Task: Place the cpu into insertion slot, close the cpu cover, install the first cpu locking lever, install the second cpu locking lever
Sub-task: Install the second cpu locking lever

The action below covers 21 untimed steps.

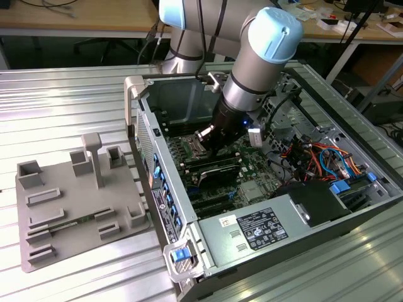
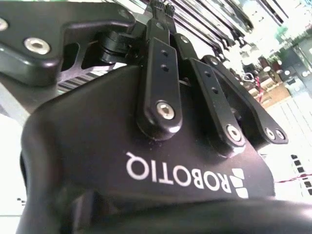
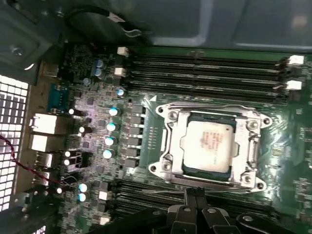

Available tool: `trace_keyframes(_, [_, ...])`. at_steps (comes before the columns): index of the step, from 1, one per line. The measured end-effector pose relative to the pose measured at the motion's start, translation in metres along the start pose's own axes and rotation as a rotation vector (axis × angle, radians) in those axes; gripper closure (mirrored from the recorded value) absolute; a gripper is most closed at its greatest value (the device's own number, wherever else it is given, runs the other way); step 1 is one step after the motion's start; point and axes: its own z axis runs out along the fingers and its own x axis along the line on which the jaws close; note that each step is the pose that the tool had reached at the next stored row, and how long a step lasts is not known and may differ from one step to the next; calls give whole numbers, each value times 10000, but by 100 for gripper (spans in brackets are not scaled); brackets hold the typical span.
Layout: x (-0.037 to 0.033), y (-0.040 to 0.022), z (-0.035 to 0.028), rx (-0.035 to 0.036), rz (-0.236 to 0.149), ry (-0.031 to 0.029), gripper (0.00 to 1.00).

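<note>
cpu: sits flat in the insertion slot, right of centre in the first wrist view; its silver-grey top shows through the cut-out of the frame.
cpu cover: silver metal frame lying down around the chip, its edges running along all four sides of the socket.
gripper: at the lower centre of the first wrist view, tips just beside the lower edge of the cover; in the exterior view it reaches down into the open computer case at centre frame.
fingers: pressed together at the tips, nothing between them.
memory slots: long black rows along the upper edge of the socket, more below it, leaving little room on those sides.
green board: narrow bare strip at the right of the socket.
grey fixture: on the ribbed tabletop, left of the case, well apart from the arm.
</note>
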Motion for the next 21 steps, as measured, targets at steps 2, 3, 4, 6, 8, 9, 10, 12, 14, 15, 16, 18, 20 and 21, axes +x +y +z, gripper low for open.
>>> trace_keyframes(2, [59,6,11,-7,0,-3,89])
trace_keyframes(3, [95,10,17,-20,-2,-6,89])
trace_keyframes(4, [125,14,21,-43,-4,-9,89])
trace_keyframes(6, [172,20,27,-78,-6,-14,89])
trace_keyframes(8, [220,25,33,-125,-9,-21,89])
trace_keyframes(9, [245,28,37,-154,-12,-26,89])
trace_keyframes(10, [271,31,42,-182,-14,-30,89])
trace_keyframes(12, [302,35,49,-234,-34,-34,89])
trace_keyframes(14, [317,37,55,-276,-110,-35,89])
trace_keyframes(15, [321,37,59,-285,-235,-28,89])
trace_keyframes(16, [325,37,62,-291,-352,-19,89])
trace_keyframes(18, [328,37,66,-288,-610,2,89])
trace_keyframes(20, [327,42,74,-283,-794,16,89])
trace_keyframes(21, [326,48,77,-281,-820,19,89])
